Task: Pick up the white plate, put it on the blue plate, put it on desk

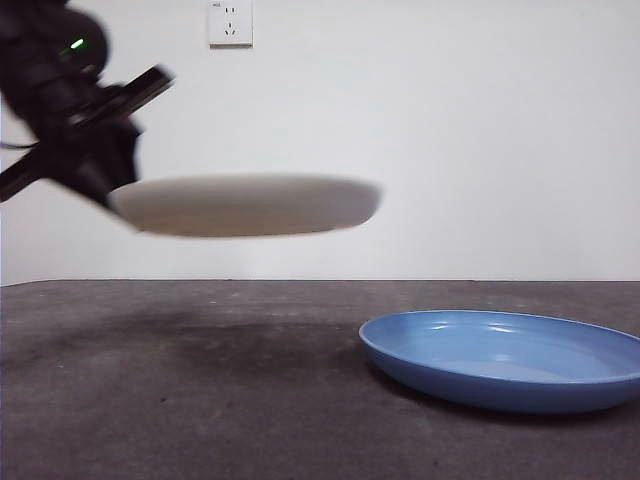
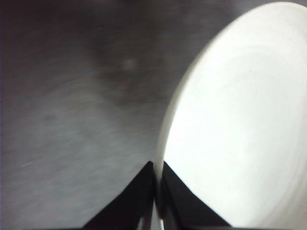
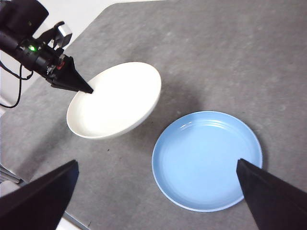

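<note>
Cream-white and matte, the white plate point(image 1: 250, 205) hangs in the air clear of the desk point(image 1: 180, 400), roughly level in the front view, its near end blurred with motion. I have it by the rim: the left gripper point(image 2: 157, 191) is pinching that edge, one black jaw above and one below, the two pressed close with only the plate's lip between them. In my right wrist view the same gripper point(image 3: 79, 86) bites the rim on the side away from the blue plate point(image 3: 207, 160), and the white plate point(image 3: 115, 100) sits just beside the blue one without overlapping it.

I judge the first step done and the carry in hand: the plate is lifted and on its way across. What I need next is to bring it sideways until it is centred over the blue plate point(image 1: 505, 360), then lower it flat so the two nest, and only then let the jaws part. A rim grip at one edge lets the far side sag, so I would keep the descent slow.

The left arm reaches in from high at the side, wrist angled downward. My right gripper point(image 3: 158, 191) waits high off to the side of the blue plate, jaws spread wide, holding nothing.
</note>
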{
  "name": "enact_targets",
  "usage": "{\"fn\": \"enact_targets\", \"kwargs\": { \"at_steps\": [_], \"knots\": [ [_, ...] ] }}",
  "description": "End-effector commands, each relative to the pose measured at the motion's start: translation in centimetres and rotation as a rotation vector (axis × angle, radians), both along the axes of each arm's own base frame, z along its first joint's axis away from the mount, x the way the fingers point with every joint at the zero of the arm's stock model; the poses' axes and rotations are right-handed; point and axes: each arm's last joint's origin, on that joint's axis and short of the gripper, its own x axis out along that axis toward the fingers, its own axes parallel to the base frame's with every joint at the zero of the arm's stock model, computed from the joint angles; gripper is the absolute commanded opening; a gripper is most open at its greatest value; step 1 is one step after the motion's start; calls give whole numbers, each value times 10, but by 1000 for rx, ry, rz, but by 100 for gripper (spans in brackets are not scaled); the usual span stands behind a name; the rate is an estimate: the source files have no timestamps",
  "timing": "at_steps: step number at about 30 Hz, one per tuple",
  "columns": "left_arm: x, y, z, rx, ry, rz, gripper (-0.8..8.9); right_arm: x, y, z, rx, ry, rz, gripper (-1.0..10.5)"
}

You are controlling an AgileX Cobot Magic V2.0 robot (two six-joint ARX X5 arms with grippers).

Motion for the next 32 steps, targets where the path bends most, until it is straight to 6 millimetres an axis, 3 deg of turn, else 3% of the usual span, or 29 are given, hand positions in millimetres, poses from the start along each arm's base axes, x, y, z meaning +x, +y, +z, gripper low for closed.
{"fn": "enact_targets", "kwargs": {
  "at_steps": [1,7,12,17,23,32],
  "knots": [
    [6,-23,7,-21,-2,-33,10,-6,-2,10,-33,-34,-5,548],
    [15,-80,12,-28,-15,-139,10,-15,-4,17,-64,-35,-20,548],
    [25,-128,5,-16,-27,-230,10,-16,-4,14,-69,-10,-17,548],
    [32,-164,-5,-11,-31,-291,10,-16,-4,14,-70,-10,-16,548],
    [35,-187,-23,24,-32,-320,10,-16,-4,14,-68,-9,-11,548],
    [38,-199,-55,76,16,-335,10,-16,-4,14,-68,-9,-10,548]
  ]
}}
